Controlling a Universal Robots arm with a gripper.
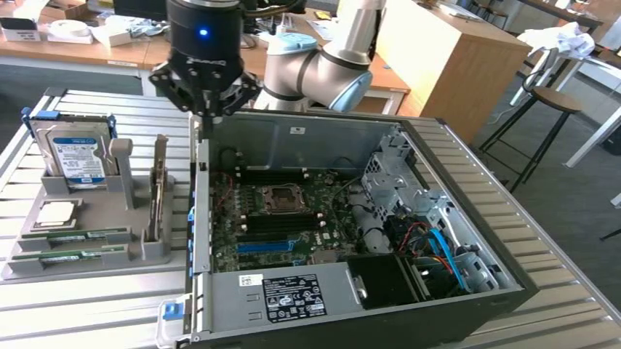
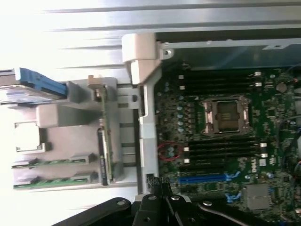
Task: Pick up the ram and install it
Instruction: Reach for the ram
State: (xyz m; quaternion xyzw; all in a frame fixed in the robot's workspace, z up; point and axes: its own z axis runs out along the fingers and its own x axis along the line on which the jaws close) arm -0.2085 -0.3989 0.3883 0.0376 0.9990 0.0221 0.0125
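The ram [image 1: 74,236] would likely handle as a light, stiff, thin board: easy to lift, but brittle under any twist. Its chips and edge contacts are best left unpressed. A pinch across its thickness, near the middle of the exposed long edge, looked the safest hold, since the stick should then hang level rather than swing.

Two such green sticks lay side by side in the slots of a grey holder [image 1: 147,251]. The second stick [image 1: 66,256] sat just beside the first, toward six o'clock, and nothing marked out which one was meant. The holder rested on the slatted metal surface [image 1: 87,313], at nine o'clock of the open computer case [image 1: 291,138]. A blue-labelled hard drive [image 1: 68,156] stood at the holder's twelve o'clock end. A square processor chip [image 1: 57,213] lay between the drive and the ram. A further circuit card [image 1: 158,185] stood on edge along the holder's three o'clock side; what kind of card it was could not be told.

The tool [image 1: 206,115] had its fingers pressed together to a point, pinching nothing and touching nothing. It hung above the case's nine o'clock wall, near the twelve o'clock corner. In the exterior view the ram lay at about seven o'clock from it, well apart. At about five o'clock from the tool, the motherboard [image 1: 281,218] lay exposed inside the case, and its long dark slots looked unfilled.
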